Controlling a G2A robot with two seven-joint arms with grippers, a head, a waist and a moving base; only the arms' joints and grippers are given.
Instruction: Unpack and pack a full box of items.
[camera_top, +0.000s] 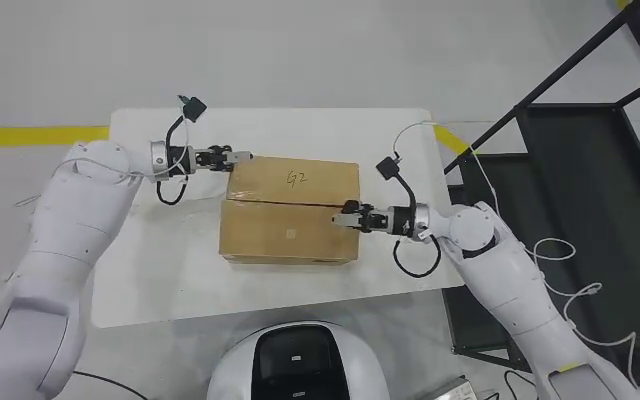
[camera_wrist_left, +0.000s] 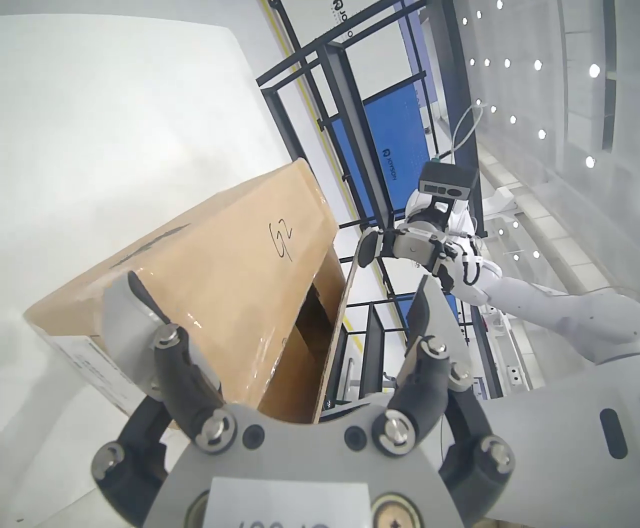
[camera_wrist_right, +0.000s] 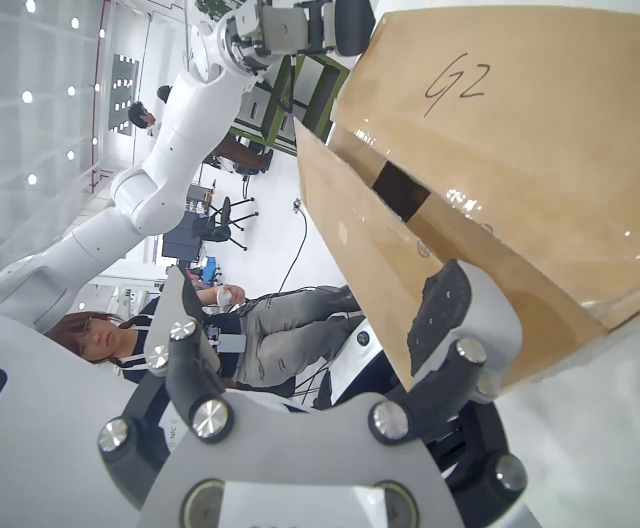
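Note:
A brown cardboard box (camera_top: 290, 212) marked "G2" sits in the middle of the white table (camera_top: 150, 280). Its two top flaps meet at a seam. In the wrist views the flap nearer the robot (camera_wrist_right: 360, 240) is lifted a little, and a dark gap (camera_wrist_right: 400, 192) shows beneath it. My left gripper (camera_top: 240, 156) is open at the box's far left corner, with one finger (camera_wrist_left: 135, 310) in the air above it. My right gripper (camera_top: 350, 212) is open at the box's right end by the seam, its fingers on either side of the lifted flap's edge.
A black metal rack (camera_top: 560, 150) stands just past the table's right edge. Bare table surface lies in front of the box and to its left. A yellow line (camera_top: 40, 134) runs along the floor under the far part of the table.

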